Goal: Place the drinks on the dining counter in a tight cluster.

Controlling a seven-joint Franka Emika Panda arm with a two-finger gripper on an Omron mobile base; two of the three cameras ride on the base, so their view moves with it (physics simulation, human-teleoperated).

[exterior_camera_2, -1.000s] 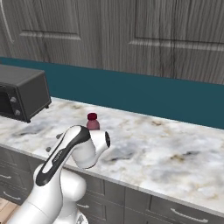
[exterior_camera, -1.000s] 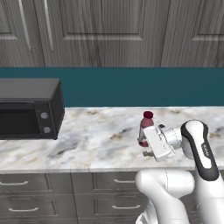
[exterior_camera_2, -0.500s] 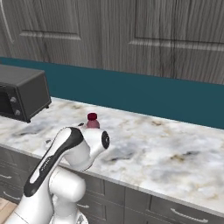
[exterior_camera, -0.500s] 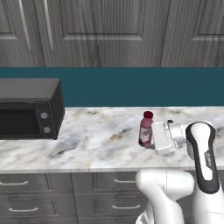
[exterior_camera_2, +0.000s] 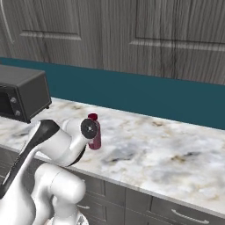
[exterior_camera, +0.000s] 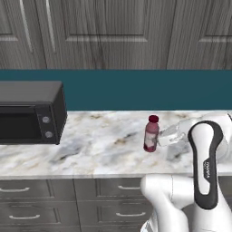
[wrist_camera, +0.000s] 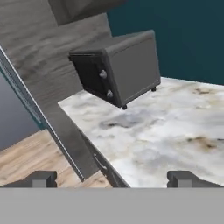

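Note:
One of the drinks, a pink-red juice bottle [exterior_camera: 151,133] with a dark red cap, stands upright on a marble counter [exterior_camera: 99,145] with grey drawers. From the right base view the same bottle [exterior_camera_2: 94,132] shows just behind my arm's joint. My gripper [exterior_camera: 166,136] hovers right beside the bottle, on its right. In the hand view my gripper [wrist_camera: 113,178] is open, its two tips far apart with nothing between them, and it faces along the counter. The dining counter is out of view.
A dark toaster oven [exterior_camera: 29,113] sits at the left end of the counter, also seen as the toaster oven [wrist_camera: 118,68] ahead of the hand. A teal backsplash [exterior_camera_2: 167,96] and grey wall cabinets rise behind. Wooden floor [wrist_camera: 30,157] lies past the counter's end.
My arm has swung up and to the right, its forearm now standing more upright. The hand has lifted slightly beside the bottle. The bottle and toaster oven have not moved.

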